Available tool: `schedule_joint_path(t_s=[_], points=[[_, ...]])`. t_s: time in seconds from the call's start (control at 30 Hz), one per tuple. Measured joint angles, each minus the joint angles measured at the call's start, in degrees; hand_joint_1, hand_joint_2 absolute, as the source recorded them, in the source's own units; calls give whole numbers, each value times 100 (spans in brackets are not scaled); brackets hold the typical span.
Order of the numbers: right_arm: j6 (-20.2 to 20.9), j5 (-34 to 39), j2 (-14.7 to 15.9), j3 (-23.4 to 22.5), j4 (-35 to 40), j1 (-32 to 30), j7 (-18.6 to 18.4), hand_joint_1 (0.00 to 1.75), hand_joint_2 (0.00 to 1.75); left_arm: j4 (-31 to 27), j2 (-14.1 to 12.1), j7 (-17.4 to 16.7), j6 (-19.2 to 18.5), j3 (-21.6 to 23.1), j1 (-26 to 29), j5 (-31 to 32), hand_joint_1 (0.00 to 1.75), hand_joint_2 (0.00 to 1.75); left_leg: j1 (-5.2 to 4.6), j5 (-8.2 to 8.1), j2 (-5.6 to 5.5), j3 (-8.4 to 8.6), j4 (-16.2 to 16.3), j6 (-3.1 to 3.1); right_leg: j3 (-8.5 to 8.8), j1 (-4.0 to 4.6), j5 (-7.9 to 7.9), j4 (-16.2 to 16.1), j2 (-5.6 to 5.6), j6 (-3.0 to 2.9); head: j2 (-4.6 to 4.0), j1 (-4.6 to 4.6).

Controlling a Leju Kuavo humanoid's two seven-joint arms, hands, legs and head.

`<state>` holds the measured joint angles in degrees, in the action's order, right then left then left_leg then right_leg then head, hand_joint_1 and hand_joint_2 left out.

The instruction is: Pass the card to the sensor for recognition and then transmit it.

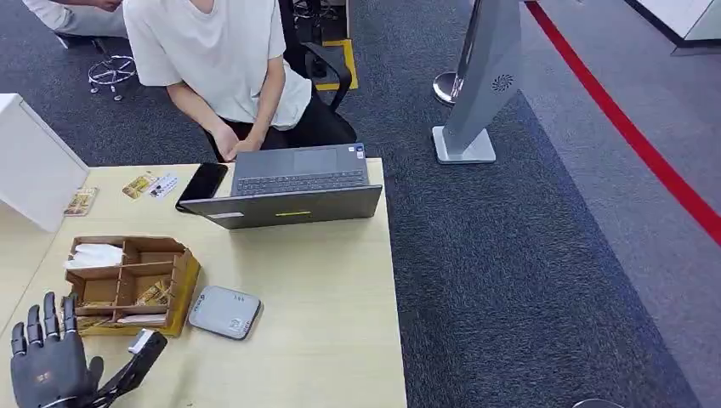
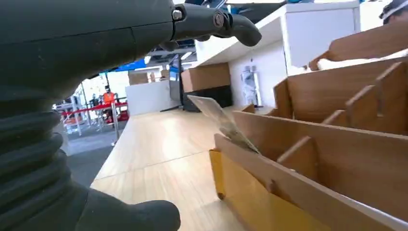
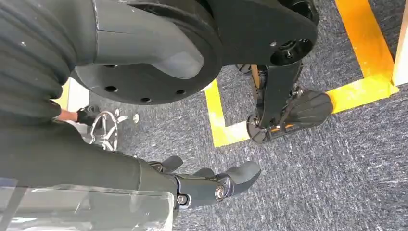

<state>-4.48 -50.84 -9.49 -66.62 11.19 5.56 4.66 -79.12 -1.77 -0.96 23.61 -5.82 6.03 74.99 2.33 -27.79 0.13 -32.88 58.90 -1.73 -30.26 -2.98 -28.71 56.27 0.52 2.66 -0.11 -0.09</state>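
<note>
The left hand [image 1: 47, 361] hovers open at the table's [image 1: 323, 340] near left corner, just in front of the wooden organizer [image 1: 127, 285], whose dividers wall off narrow compartments. A card [image 2: 223, 125] leans out of one front slot toward the hand. The grey sensor [image 1: 224, 312] lies just right of the organizer. Beyond it bare tabletop runs up to the laptop [image 1: 293, 187], where a person sits. A white box [image 1: 30, 166] blocks the far left.

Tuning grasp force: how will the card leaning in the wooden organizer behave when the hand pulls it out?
The card looks thin and glossy, so probably light and slippery between fingers. It leans unsupported above the wooden organizer wall, suggesting some stiffness, though it may flex. The left hand is beside the organizer, holding nothing.
</note>
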Motion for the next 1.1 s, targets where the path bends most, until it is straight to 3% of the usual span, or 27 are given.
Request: schedule_joint_path(t_s=[0.73, 1.1], points=[[-4, -81, 2, 22, 0, 0, 0, 0, 175, 131, -103, 9, -11, -133, -79, -17, 0, 175, 0, 0, 0, 0, 0, 0, 0, 0, 0, 0, 0, 0, 0, 0], [-31, -199, 2, 101, 0, 8, -18, 0, 175, 603, -116, 148, 101, -179, -725, 217, 0, 175, 0, 6, -1, 0, 1, 3, 0, 0, 5, 0, -1, -2, 0, 0]])
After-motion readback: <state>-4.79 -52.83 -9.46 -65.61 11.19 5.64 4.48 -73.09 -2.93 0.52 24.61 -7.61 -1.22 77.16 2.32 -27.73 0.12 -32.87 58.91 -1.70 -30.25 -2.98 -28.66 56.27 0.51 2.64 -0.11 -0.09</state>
